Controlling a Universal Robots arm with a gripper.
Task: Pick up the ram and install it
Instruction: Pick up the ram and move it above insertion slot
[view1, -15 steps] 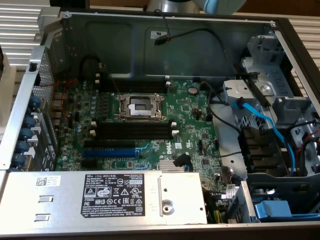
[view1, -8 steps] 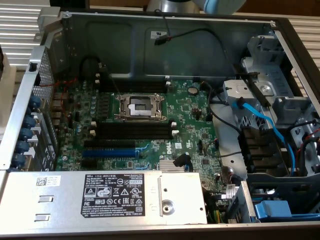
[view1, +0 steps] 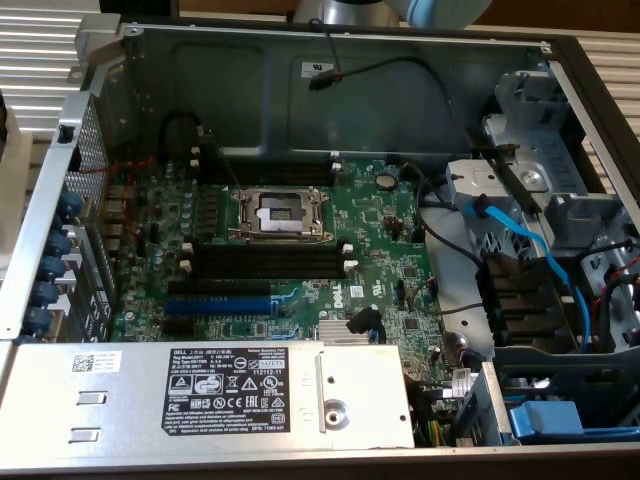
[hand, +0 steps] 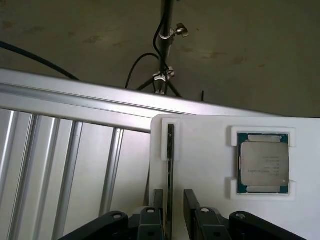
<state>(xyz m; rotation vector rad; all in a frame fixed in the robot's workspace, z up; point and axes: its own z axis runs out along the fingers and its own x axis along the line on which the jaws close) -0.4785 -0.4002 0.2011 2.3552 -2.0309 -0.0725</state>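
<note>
The ram (hand: 170, 150) stands on edge in a slot of the tray (hand: 202, 165), the fingers (hand: 193, 204) apart astride one end; light, stiff and fragile, it is probably best pinched across its flat faces.

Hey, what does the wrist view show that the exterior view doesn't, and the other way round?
Wrist view: the ram, a long thin dark board standing on edge in a white holder tray, a square silver-lidded processor chip beside it, and the open gripper straddling the ram.
Exterior view: the open computer case's green motherboard, its empty black memory slots and a blue expansion slot.
Both: the ribbed aluminium tabletop.
</note>
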